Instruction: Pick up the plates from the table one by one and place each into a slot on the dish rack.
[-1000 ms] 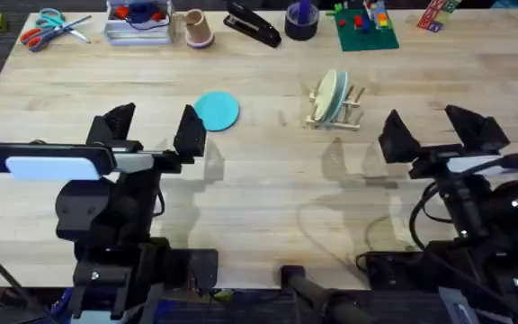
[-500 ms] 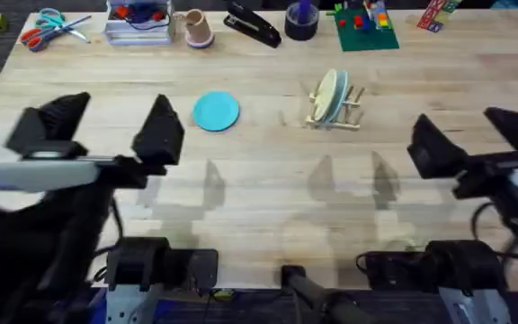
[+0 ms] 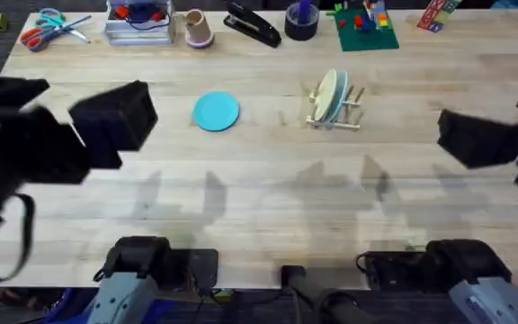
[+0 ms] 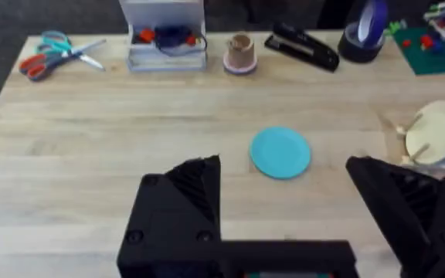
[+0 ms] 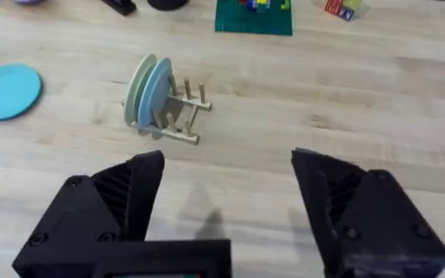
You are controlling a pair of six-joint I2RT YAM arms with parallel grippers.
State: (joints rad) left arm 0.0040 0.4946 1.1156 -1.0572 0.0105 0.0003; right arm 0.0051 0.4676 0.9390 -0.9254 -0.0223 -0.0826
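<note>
- Black and blurred, the left gripper (image 3: 75,126) looms large at the left of the overhead view and the right gripper (image 3: 497,139) at the right, each partly cut off by the picture's edge; both sets of fingers are spread wide with nothing between them.
- Pale wooden planks make up the table (image 3: 259,207), with faint finger shadows across its middle.
- Along the far edge lie scissors (image 3: 50,27), a clear tray (image 3: 138,22), a small cup (image 3: 196,29), a black stapler (image 3: 253,25), a dark tape roll (image 3: 301,20) and a green board with toy bricks (image 3: 367,27).
- Lying flat on the table, left of centre, is the round turquoise plate (image 3: 216,112), well apart from both grippers.
- To its right stands the small wooden dish rack (image 3: 340,106), holding a cream plate (image 5: 139,89) and a pale blue plate (image 5: 154,94) upright between its pegs, touching or nearly so.
</note>
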